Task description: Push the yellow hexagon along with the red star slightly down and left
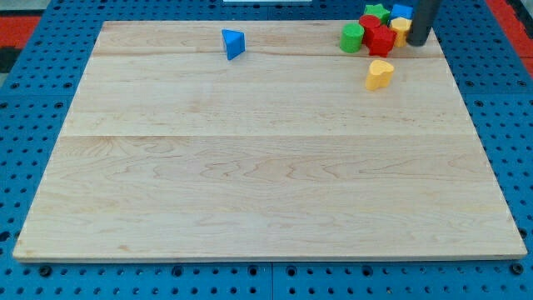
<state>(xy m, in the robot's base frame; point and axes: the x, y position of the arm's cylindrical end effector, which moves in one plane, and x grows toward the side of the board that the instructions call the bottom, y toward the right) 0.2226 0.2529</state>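
My tip (418, 42) is the lower end of the dark rod at the view's top right. It rests against the right side of the yellow hexagon (400, 30). The red star (383, 41) lies just left of and below the hexagon, touching it. Both belong to a tight cluster with another red block (370, 22), a green star (376, 12), a blue block (402, 12) and a round green block (352, 37) at the cluster's left end.
A yellow heart-shaped block (379, 74) lies alone just below the cluster. A blue triangle (233, 43) sits near the top edge, left of centre. The wooden board (266, 183) ends close behind the cluster and right of my tip.
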